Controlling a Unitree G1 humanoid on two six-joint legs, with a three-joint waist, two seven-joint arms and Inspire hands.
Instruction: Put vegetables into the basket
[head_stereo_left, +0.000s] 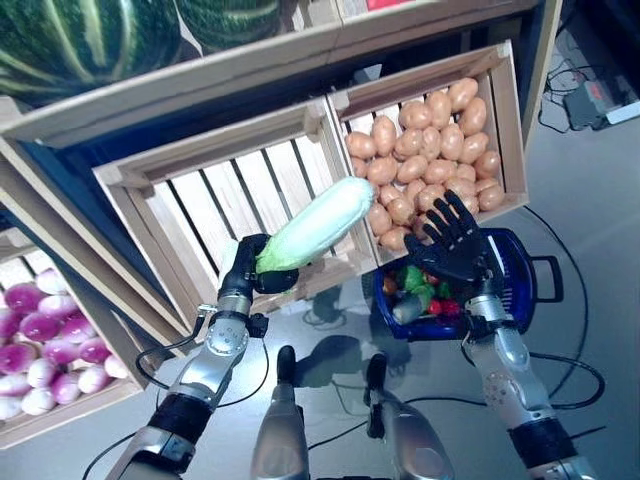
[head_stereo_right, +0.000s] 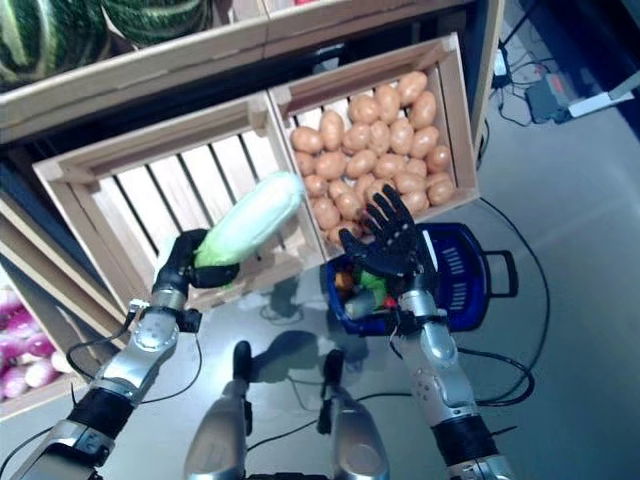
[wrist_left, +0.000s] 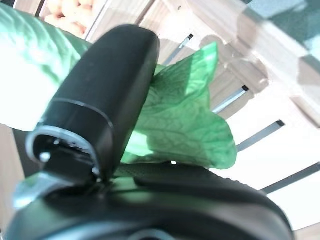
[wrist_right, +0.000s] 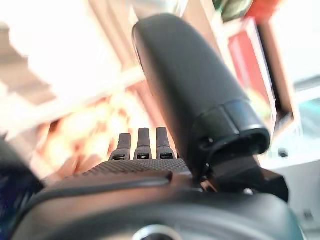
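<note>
A long pale-green cabbage (head_stereo_left: 315, 224) is held up in front of the slatted wooden crate (head_stereo_left: 195, 195), with my left hand (head_stereo_left: 252, 268) shut on its leafy green end (wrist_left: 185, 120). The blue basket (head_stereo_left: 512, 272) stands on the floor to the right, with green and red vegetables (head_stereo_left: 422, 292) inside it. My right hand (head_stereo_left: 452, 240) hovers open above the basket's left part, fingers spread and pointing toward the potato crate (head_stereo_left: 430, 140). In its wrist view the right hand (wrist_right: 150, 150) holds nothing.
Striped dark-green melons (head_stereo_left: 80, 40) lie on the upper shelf. A crate of purple and white turnips (head_stereo_left: 45, 340) sits at the lower left. A power strip (head_stereo_left: 590, 100) and cables lie on the grey floor at the far right.
</note>
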